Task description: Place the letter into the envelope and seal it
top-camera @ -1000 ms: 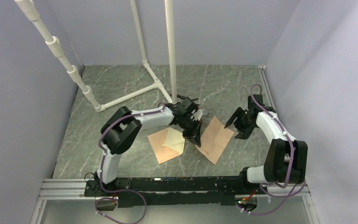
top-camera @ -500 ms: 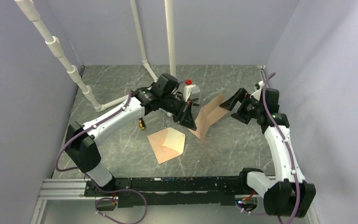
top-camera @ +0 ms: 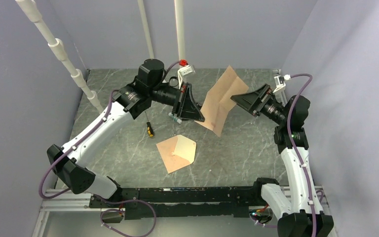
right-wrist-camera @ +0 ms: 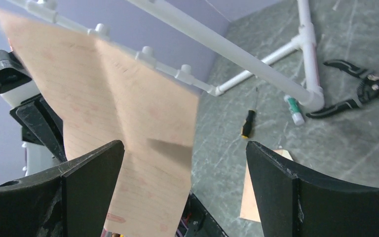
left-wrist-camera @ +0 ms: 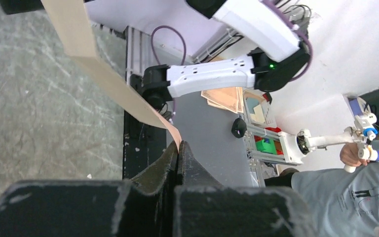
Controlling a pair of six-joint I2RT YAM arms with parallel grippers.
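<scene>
Letter: the letter [top-camera: 221, 98] hung creased and tilted in the air above the table [top-camera: 246, 148], touching nothing but one gripper; raised, by my judgement, so it could be steered toward the envelope's mouth
Envelope: the envelope [top-camera: 176, 154] lay flat on the table, lower than the letter and nearer the arm bases, well apart from it, a paler part showing on its upper face; nothing held it
Left gripper: the left gripper [top-camera: 198, 119] was pinched tight on the letter's lower corner, carrying the sheet alone
Right gripper: the right gripper [top-camera: 241, 97] stood spread wide beside the sheet's opposite edge, gripping nothing; whether a finger brushed the paper could not be told
Likely reason: the spread fingers looked ready for a second, steadying hold
Nearby: a screwdriver [top-camera: 149, 130] lay on the table beside the envelope
</scene>
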